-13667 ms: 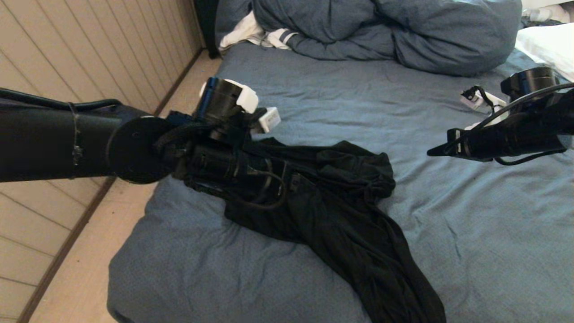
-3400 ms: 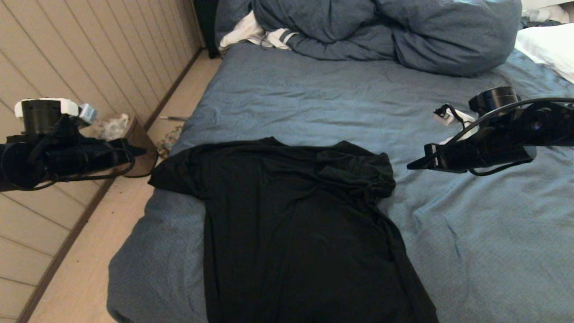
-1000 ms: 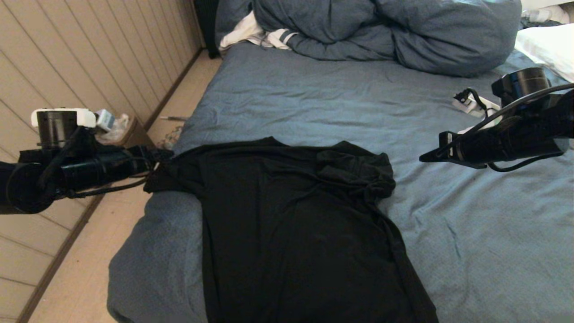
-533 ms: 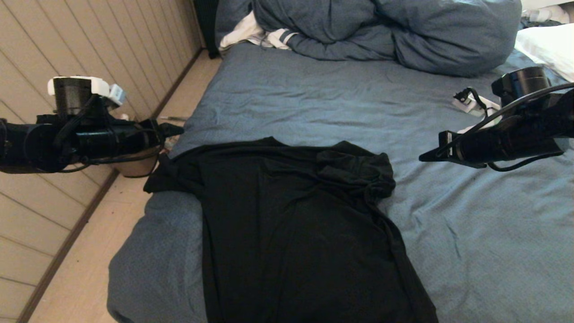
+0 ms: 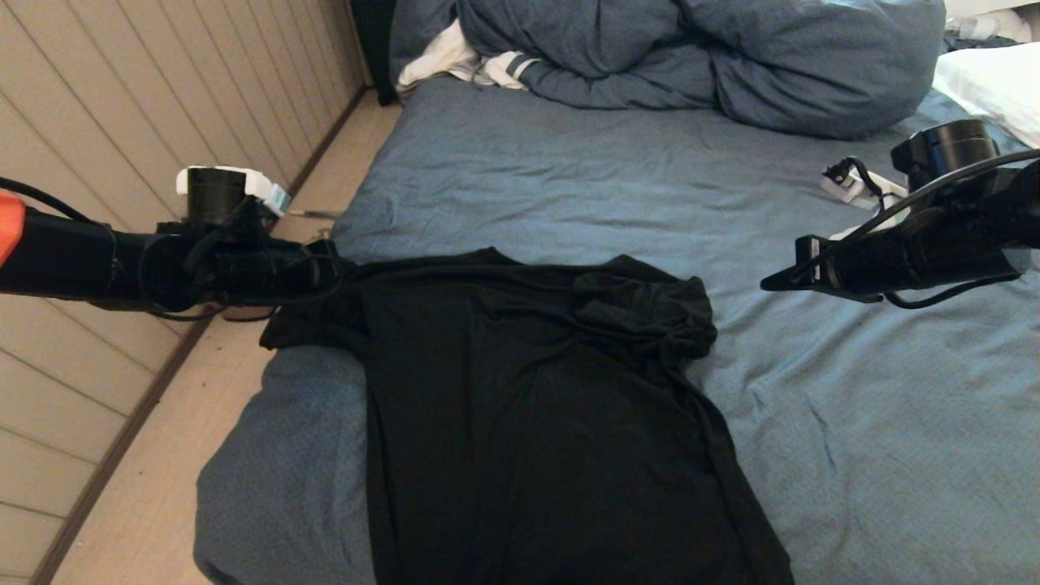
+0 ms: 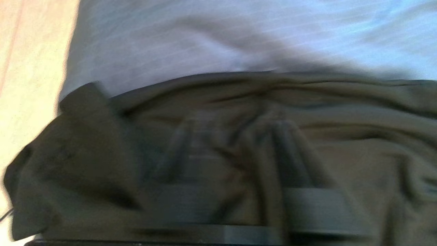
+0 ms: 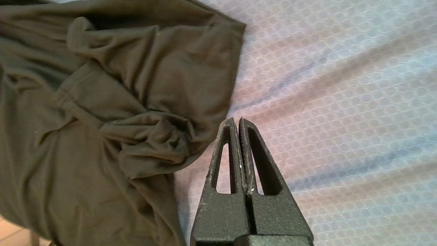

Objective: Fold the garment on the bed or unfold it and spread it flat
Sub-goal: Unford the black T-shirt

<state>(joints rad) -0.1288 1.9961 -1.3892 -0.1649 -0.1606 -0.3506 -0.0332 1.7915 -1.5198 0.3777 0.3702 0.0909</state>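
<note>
Garment (image 5: 528, 406) shoulder at left gripper (image 5: 337, 272)

We are in a home bedroom: a wide bed (image 5: 853, 455) under a wrinkled slate-blue sheet fills our view, a bunched blue duvet (image 5: 731, 57) lies at twelve o'clock, a white pillow (image 5: 995, 85) at two, and pale panelled wall (image 5: 122, 122) with wooden floor (image 5: 146, 496) at nine.

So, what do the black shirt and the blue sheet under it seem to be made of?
The black shirt looks like thin, matte knit, probably cotton jersey: it falls in soft, limp folds. The blue sheet looks like matte woven cloth, perhaps cotton, with fine wrinkles; up close a small dotted texture shows.
</note>
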